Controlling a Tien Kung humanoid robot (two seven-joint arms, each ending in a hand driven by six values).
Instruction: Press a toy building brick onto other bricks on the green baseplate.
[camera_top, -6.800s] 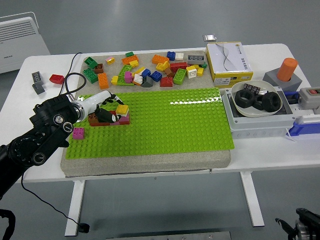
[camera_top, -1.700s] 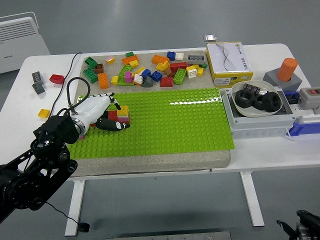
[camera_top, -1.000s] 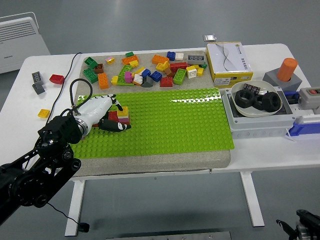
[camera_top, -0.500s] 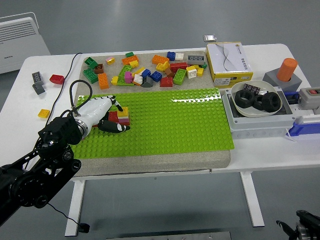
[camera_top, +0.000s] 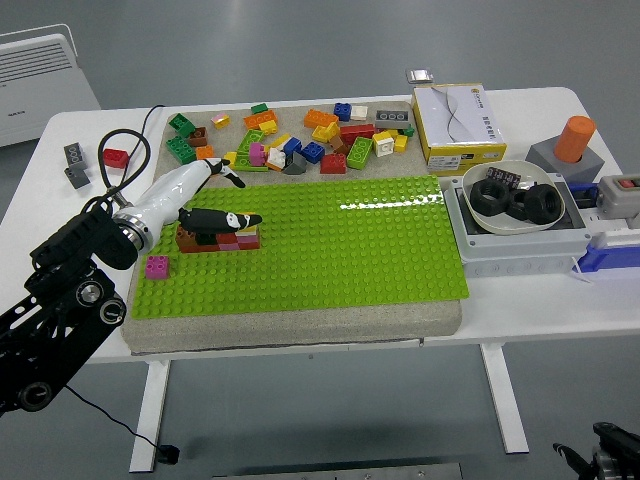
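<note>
Left hand (camera_top: 205, 195) reaches in from the left over the green baseplate (camera_top: 330, 245), fingers spread and flat, clamped on nothing. The dark fingers (camera_top: 225, 218) are raised above a small brick stack (camera_top: 222, 236) at the plate's left end, probably moving away after pushing down; contact looks unlikely, but the frame can't confirm it. The stack shows brown, red and a bit of yellow, and which piece was the one pressed can't be told. A pink brick (camera_top: 157, 266) sits alone at the plate's near-left corner. Loose bricks (camera_top: 290, 140) are heaped along the far side of the grey mat (camera_top: 300, 325), within reach as supply. White table (camera_top: 520, 290); right side has a yellow box (camera_top: 457, 122) and a bowl (camera_top: 515, 197) of black rings. Grey floor all around. Right hand is partly in view at the bottom-right corner.
</note>
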